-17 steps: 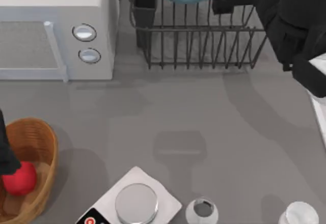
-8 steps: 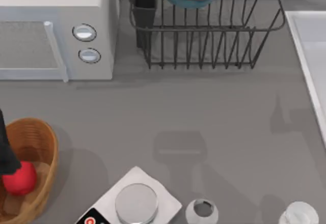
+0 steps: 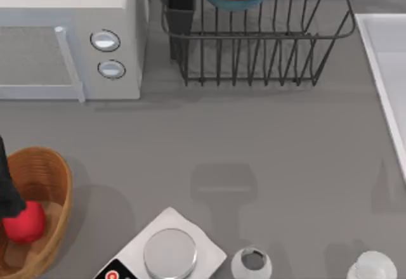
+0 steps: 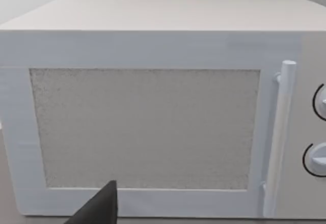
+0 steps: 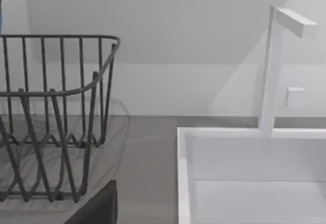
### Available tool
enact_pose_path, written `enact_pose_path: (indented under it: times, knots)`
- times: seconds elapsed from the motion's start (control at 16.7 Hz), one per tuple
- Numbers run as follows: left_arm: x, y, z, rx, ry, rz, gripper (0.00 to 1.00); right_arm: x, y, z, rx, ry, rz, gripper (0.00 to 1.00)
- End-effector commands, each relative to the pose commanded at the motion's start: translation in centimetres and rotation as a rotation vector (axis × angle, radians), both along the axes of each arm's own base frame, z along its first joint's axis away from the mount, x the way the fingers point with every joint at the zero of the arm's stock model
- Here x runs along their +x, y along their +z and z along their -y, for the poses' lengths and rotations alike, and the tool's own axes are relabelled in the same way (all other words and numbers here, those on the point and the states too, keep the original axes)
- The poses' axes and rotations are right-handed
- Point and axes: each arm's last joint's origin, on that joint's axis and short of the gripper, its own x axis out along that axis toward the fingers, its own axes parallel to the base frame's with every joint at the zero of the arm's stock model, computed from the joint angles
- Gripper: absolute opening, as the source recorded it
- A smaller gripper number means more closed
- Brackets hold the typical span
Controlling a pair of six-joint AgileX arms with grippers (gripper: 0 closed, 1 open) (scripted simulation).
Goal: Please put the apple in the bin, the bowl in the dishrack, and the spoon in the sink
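Beside the dishrack, the sink awaits our spoon: light, slippery, best pinched mid-handle; end effector openings: cannot tell.

Top cam looks straight down; left wrist faces the microwave close up, right wrist the dishrack and sink.

L arm at table's left edge.
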Motion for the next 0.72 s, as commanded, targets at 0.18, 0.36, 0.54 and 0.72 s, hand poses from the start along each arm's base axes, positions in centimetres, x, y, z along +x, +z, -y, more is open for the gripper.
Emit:
enact_pose_path:
  times: [0.18,0.36,0.54,0.72]
  knots:
    - [0.0,0.0,0.0,0.0,0.0,0.0,1.0,-0.17,-0.6,0.18,-0.001,-0.016,-0.003,1.0]
    - [0.0,0.0,0.0,0.0,0.0,0.0,1.0,-0.17,-0.6,0.18,-0.001,-0.016,-0.003,1.0]
    - [0.0,0.0,0.0,0.0,0.0,0.0,1.0,-0.15,-0.4,0.13,-0.011,-0.011,-0.009,1.0]
    - [0.0,0.0,0.0,0.0,0.0,0.0,1.0,0.1,0.38,0.04,-0.104,0.011,-0.083,1.0]
